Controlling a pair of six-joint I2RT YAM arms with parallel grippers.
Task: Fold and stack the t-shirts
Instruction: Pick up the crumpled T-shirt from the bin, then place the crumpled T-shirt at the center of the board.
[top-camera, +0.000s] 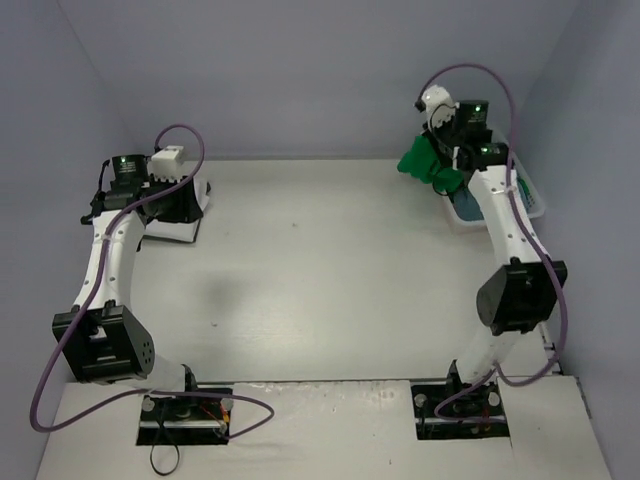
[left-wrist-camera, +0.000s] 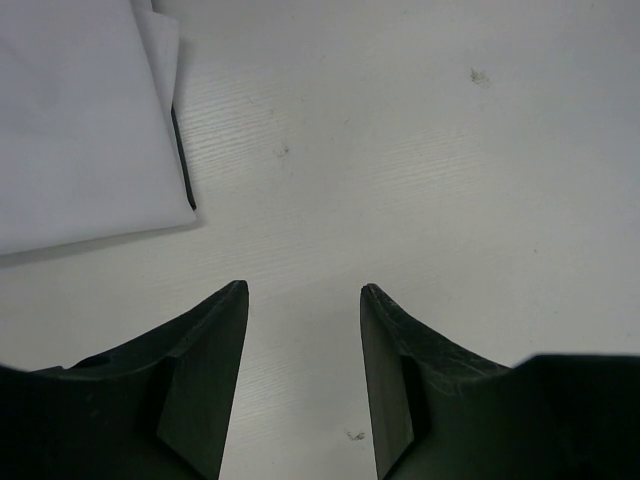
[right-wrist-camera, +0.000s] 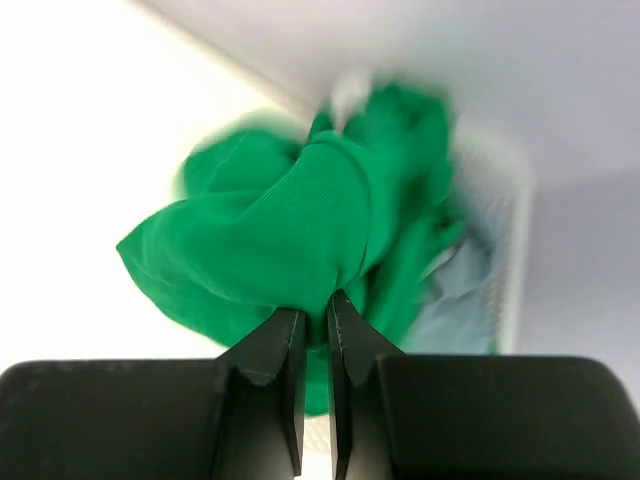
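Pick step: green t-shirt (right-wrist-camera: 270, 225) clenched in R end effector (right-wrist-camera: 315, 303); L end effector (left-wrist-camera: 303, 292) released. Next: to be spread on table (left-wrist-camera: 420, 160).

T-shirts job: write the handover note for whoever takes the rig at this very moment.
Right gripper: shut on the green t-shirt, bunched, held up at the basket.
Left gripper: open, empty, over bare table beside the white t-shirt.
Done: white t-shirt folded, dark edge beneath it.
Left: fold and stack green; blue-grey t-shirt lies in the basket.
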